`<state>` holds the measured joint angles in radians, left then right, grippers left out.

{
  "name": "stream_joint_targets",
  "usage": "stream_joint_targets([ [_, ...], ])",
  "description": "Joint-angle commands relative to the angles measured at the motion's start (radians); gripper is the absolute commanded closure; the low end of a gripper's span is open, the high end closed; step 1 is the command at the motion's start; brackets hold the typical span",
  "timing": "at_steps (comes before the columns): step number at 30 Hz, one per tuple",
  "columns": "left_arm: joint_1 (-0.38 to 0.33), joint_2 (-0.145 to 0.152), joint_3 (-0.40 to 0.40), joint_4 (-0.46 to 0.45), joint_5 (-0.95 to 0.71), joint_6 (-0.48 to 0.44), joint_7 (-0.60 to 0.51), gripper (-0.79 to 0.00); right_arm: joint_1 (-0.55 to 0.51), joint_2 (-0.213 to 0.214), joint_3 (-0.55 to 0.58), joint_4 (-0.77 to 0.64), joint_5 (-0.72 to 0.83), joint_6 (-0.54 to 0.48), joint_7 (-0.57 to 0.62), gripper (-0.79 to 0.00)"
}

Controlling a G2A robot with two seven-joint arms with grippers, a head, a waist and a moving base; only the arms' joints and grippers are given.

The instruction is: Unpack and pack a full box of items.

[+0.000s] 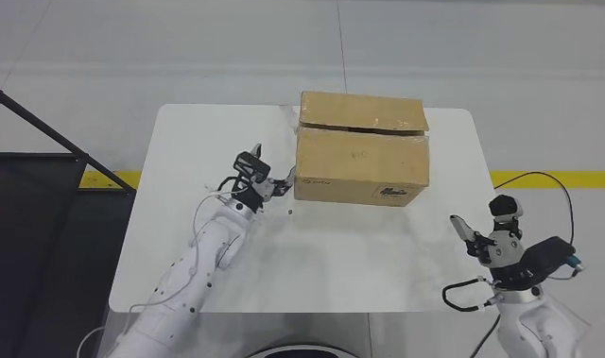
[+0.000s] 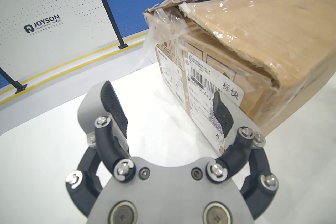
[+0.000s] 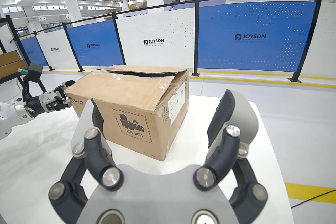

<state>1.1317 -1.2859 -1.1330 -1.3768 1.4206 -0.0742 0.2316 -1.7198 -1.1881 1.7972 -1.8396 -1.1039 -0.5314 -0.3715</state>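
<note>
We are finding the brown cardboard box (image 1: 362,150) sitting on the white bench (image 1: 189,169), its long axis running crosswise to the robot. Its top flaps are lying folded down but loose, with an open seam along that long axis.

The left end effector (image 2: 162,93) is sitting just beside the box's short end face and pointing slantwise to it and to the long axis. Its jaws are standing wide apart and holding nothing. We are unable to tell whether a pad is touching the cardboard. The right end effector (image 3: 160,101) is hanging well apart from the box, off the corner where the long front face meets the opposite end. It is likewise spread wide and empty.

We are judging the left arm the nearer of the two. The coming move is turning on its alignment with the end face and the flap edge above it.

As to markings, we are noting:
- a white shipping label with a barcode (image 2: 204,78) on the end face by the left end effector;
- torn clear tape (image 2: 162,22) hanging from the flap corner above that label;
- a red-bordered hazard mark (image 3: 131,125) on the long front face.

We are not transcribing any of the print.
</note>
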Motion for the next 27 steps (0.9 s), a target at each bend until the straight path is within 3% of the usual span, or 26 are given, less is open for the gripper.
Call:
stream_joint_targets([
  [1, 0.014, 0.002, -0.024, -0.018, -0.022, 0.007, 0.007, -0.785, 0.017, 0.002, 0.011, -0.004, 0.013, -0.003, 0.021, -0.785],
  [10, 0.100, 0.029, -0.239, -0.141, -0.108, 0.037, 0.029, -0.785, 0.231, 0.011, 0.002, 0.076, 0.262, 0.027, 0.284, -0.785],
  [17, 0.213, 0.054, -0.431, -0.216, -0.150, 0.008, 0.036, -0.785, 0.231, 0.011, 0.002, 0.076, 0.262, 0.027, 0.284, -0.785],
  [22, 0.213, 0.054, -0.431, -0.216, -0.150, 0.008, 0.036, -0.785, 0.253, 0.009, -0.031, 0.070, 0.266, 0.055, 0.332, -0.785],
  [27, 0.216, 0.055, -0.427, -0.222, -0.136, -0.002, 0.028, -0.785, 0.431, 0.002, -0.127, 0.169, 0.401, 0.200, 0.522, -0.785],
])
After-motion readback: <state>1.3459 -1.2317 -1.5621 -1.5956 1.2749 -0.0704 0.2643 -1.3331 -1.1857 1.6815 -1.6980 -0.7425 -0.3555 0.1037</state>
